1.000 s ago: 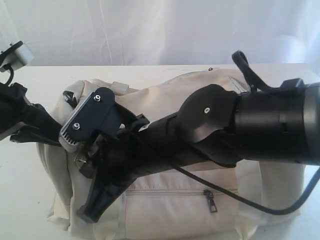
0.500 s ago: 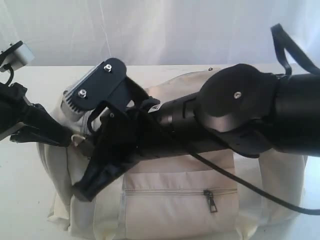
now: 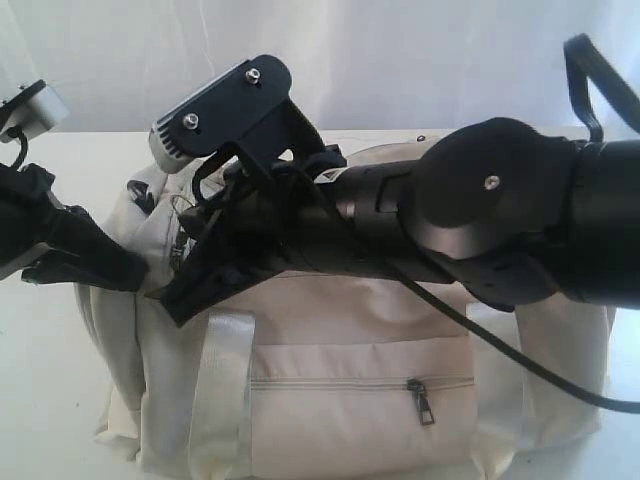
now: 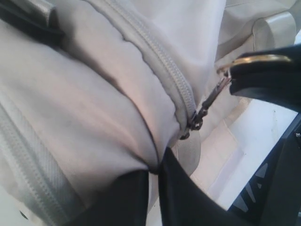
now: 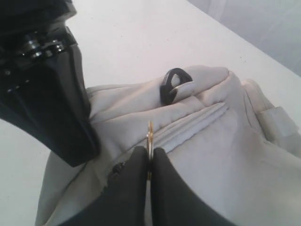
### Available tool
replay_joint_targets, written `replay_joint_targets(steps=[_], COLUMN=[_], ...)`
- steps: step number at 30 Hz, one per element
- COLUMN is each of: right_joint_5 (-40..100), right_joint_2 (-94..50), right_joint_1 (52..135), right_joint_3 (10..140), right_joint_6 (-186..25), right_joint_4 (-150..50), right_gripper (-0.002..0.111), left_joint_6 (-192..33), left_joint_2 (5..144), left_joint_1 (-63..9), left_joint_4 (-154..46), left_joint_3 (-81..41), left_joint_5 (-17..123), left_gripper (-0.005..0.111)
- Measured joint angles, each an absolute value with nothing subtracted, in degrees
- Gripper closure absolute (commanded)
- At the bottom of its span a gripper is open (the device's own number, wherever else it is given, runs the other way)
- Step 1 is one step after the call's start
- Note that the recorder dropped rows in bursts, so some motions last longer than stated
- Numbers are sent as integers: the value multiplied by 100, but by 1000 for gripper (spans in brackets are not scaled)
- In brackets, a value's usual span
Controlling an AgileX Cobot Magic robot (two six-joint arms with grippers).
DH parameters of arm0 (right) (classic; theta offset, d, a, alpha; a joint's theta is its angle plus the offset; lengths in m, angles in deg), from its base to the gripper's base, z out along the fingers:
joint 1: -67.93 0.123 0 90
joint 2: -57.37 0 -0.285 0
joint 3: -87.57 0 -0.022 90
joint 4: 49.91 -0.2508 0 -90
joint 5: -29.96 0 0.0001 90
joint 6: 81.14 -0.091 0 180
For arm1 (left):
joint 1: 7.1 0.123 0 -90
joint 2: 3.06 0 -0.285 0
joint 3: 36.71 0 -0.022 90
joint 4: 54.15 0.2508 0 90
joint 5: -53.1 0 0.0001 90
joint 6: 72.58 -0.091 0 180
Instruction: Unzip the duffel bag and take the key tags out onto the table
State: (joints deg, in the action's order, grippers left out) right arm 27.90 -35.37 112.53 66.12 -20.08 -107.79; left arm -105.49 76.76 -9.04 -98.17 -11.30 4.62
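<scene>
Soft, floppy bag (image 3: 350,320); probably buckles when tugged. Left fingers (image 4: 127,202) clamped on end fabric as anchor. Right fingers (image 5: 134,188) pinched on thin, likely slippery zipper ring (image 5: 149,134), the sensible hold.

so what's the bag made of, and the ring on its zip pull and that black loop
The duffel bag looks like matte cream woven cloth, canvas or similar: it creases softly. The ring on the zip pull looks like thin brass-coloured metal, glinting. The black strap ring is smooth, probably plastic, perhaps coated metal.
</scene>
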Motion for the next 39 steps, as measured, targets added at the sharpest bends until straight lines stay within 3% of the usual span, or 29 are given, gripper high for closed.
replay_joint_targets(steps=[30, 39], right_joint_5=[3937, 3562], right_joint_2=[-4775, -5106], right_joint_1=[11253, 10887], right_joint_3=[7686, 8062], right_joint_6=[-2008, -2008], right_joint_4=[-10768, -10802], right_gripper=[108, 108], left_joint_6=[-10560, -10560], left_joint_2=[7676, 7676], left_joint_1=[-904, -904], left_joint_4=[-9811, -9811], left_joint_3=[-1130, -1130], left_joint_5=[506, 506], left_gripper=[107, 107])
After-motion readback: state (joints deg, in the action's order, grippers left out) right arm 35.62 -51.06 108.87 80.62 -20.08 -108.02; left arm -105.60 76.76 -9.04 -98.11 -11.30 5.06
